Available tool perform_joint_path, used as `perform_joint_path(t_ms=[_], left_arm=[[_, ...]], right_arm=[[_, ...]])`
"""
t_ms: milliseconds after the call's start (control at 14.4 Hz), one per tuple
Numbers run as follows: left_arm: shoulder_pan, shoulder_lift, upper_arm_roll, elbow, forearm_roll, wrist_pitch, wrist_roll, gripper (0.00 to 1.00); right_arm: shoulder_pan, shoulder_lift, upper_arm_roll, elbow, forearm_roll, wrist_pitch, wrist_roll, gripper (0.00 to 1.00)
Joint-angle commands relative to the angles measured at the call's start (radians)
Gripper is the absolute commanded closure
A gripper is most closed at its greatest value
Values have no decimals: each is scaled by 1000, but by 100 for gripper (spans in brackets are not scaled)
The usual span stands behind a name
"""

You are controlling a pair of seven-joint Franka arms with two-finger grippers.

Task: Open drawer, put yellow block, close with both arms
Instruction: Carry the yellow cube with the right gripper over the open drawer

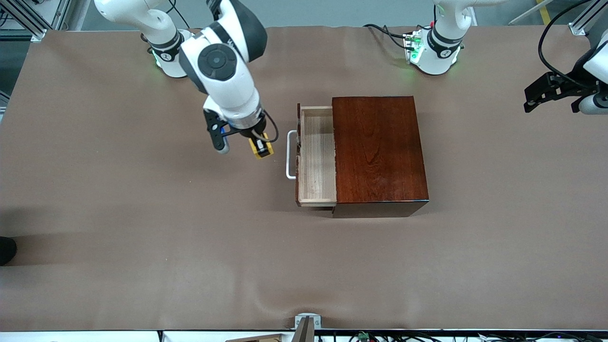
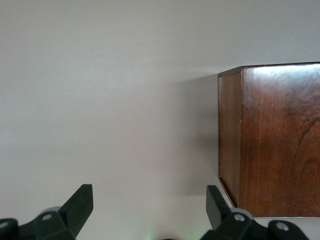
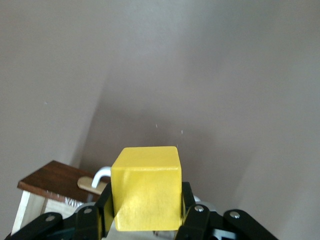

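While a plain brown cloth covers the whole table (image 1: 142, 247), its surface shows soft wrinkles toward the front camera's edge, and grey floor and metal framing show around the table's corners. One reddish-brown wooden box (image 1: 377, 149) stands near the table's middle, and its one drawer (image 1: 317, 156) is pulled out toward the right arm's end, at about nine o'clock from the box, with one white handle (image 1: 290, 155) on its dark front; the pale tray looks bare inside. One yellow block (image 1: 261, 147) is up off the cloth, at nine o'clock from the handle and close to it, pinched between the closed jaws of the right gripper (image 1: 261, 145); the right wrist view shows its fingers (image 3: 192, 220) pressed on the cube's two sides. Two arms are present. The left gripper (image 1: 546, 90) waits at three o'clock from the box, well apart, over the table's edge, its jaws spread wide and holding nothing
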Motion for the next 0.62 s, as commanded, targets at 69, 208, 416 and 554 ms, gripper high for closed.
perform_joint_path(t_ms=[69, 208, 416, 554], left_arm=[[13, -20, -10, -12, 0, 10, 16, 0], [13, -18, -9, -14, -2, 10, 12, 0], [13, -23, -10, -17, -2, 4, 12, 0], [13, -23, -10, -17, -2, 3, 12, 0]], right_arm=[[63, 33, -10, 55, 55, 0, 74, 79], [83, 72, -10, 93, 58, 0, 136, 79], [112, 138, -10, 170, 56, 0, 197, 79], [136, 179, -12, 195, 50, 0, 236, 79]])
